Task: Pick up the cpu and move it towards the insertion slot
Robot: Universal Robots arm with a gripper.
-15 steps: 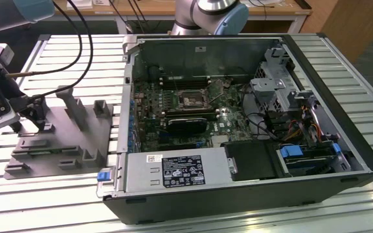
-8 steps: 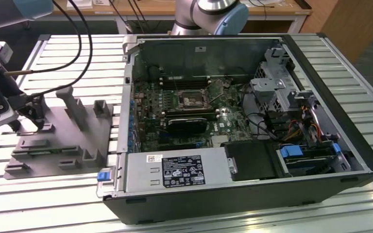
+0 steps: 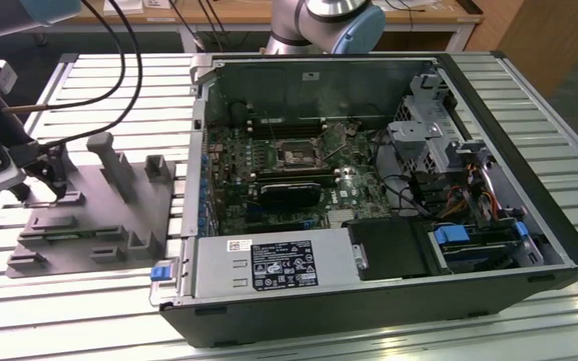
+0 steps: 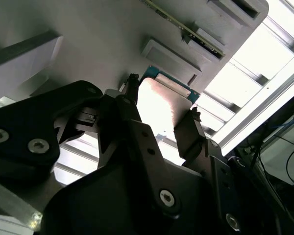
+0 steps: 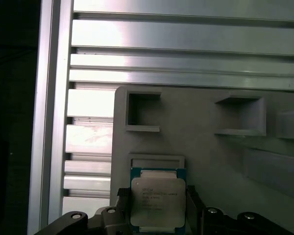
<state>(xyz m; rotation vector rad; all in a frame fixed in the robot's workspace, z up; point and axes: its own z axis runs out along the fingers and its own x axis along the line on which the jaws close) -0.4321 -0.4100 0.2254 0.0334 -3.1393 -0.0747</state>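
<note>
Gripper [image 5: 157, 196]: narrow, fingers closed on two opposite edges of the cpu [image 5: 158, 205], above the grey fixture [image 5: 210, 161]. Insertion slot [image 3: 296, 156]: well apart, toward the exterior view's right, inside the computer case [image 3: 369, 316].

I'm seeing exterior view looking down from afar over computer case [image 3: 390, 304] and grey fixture [image 3: 108, 226]; both wrist views sitting close, sharing cpu [image 5: 158, 203] [image 4: 161, 110] on fixture.
</note>
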